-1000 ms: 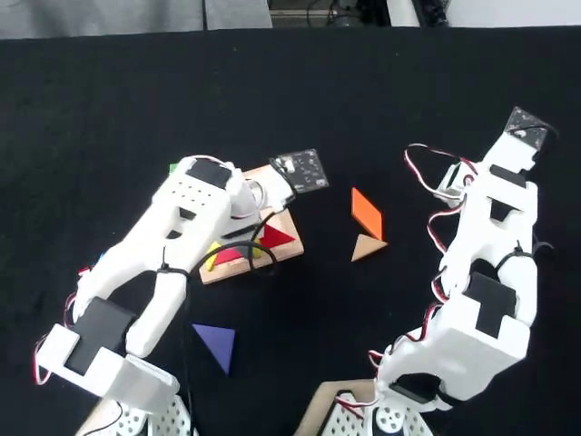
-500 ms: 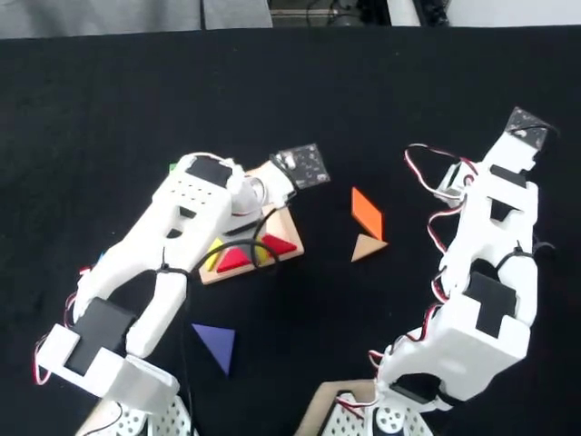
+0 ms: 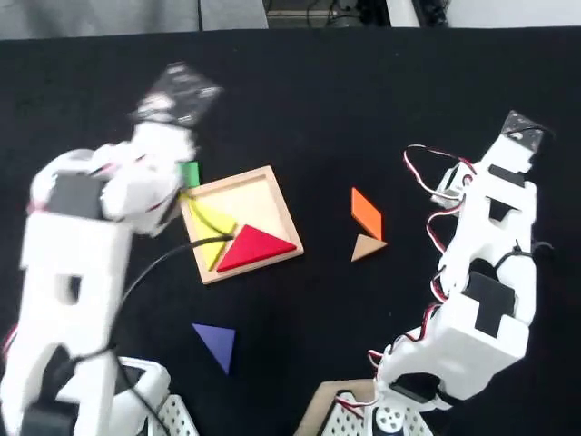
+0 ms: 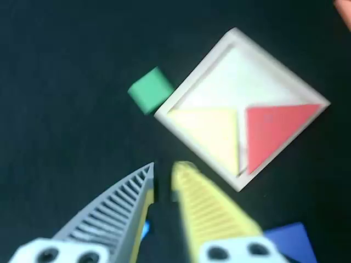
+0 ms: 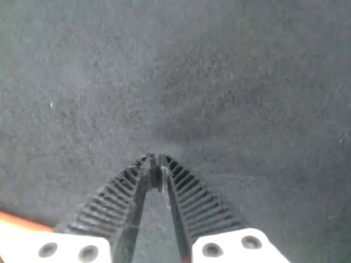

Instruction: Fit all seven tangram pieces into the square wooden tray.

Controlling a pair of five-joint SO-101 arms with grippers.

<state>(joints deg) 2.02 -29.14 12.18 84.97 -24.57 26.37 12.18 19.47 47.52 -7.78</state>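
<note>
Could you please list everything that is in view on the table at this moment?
wooden tray: one, pale wood, left of the table's middle
yellow triangle: one, yellow, inside the tray
red triangle: one, red, inside the tray, beside the yellow one
green square: one, green, on the cloth just outside a tray corner
orange parallelogram: one, orange, right of the tray
tan triangle: one, tan, next to the orange parallelogram
blue triangle: one, blue, on the cloth between the tray and the arm bases
black cloth: one, black, covering the table
left gripper: one, grey and yellow, narrowly open, empty, beside the tray
right gripper: one, dark, shut, empty, over bare cloth
</note>
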